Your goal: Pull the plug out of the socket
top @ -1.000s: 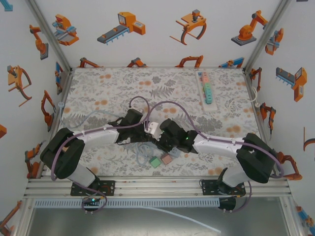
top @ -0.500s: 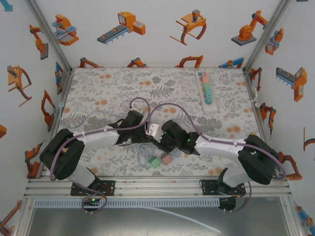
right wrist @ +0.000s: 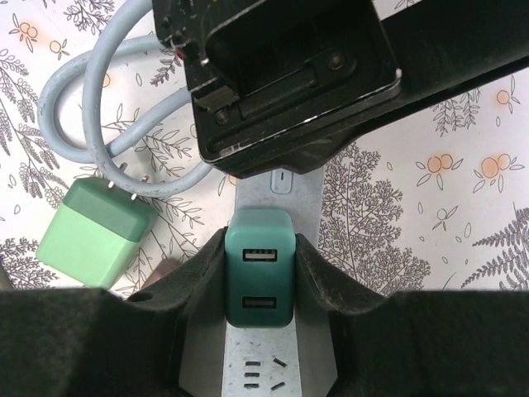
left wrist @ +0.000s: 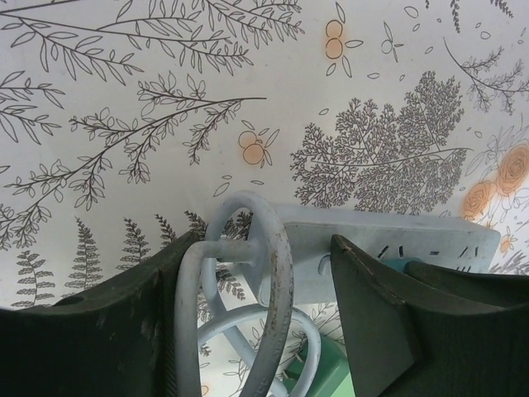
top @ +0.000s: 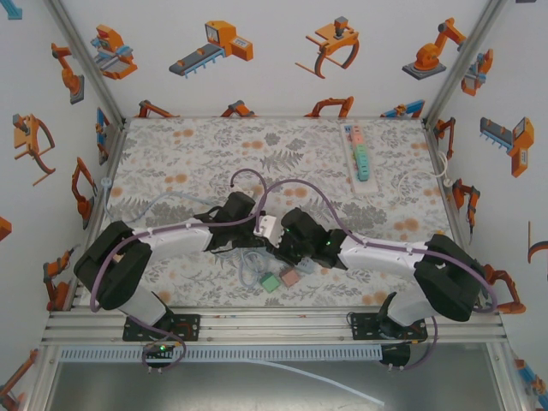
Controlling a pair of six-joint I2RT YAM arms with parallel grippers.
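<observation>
L arm and R arm both reach inward, low over the table, wrists nearly meeting mid-table. R gripper is clamped on the dark-green plug — it's seated in the white power strip. L gripper stands astride the strip's cord end; we can't tell if it pinches. Grey cable loops betw. the L fingers — crowding that end. Loose light-green plug lies just beside the strip.

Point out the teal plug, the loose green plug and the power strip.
teal plug (right wrist: 259, 277): right wrist view, its face between the two USB ports.
loose green plug (right wrist: 95, 233): right wrist view, middle of its body.
power strip (right wrist: 302, 194): right wrist view, bare top just beyond the teal plug.
</observation>
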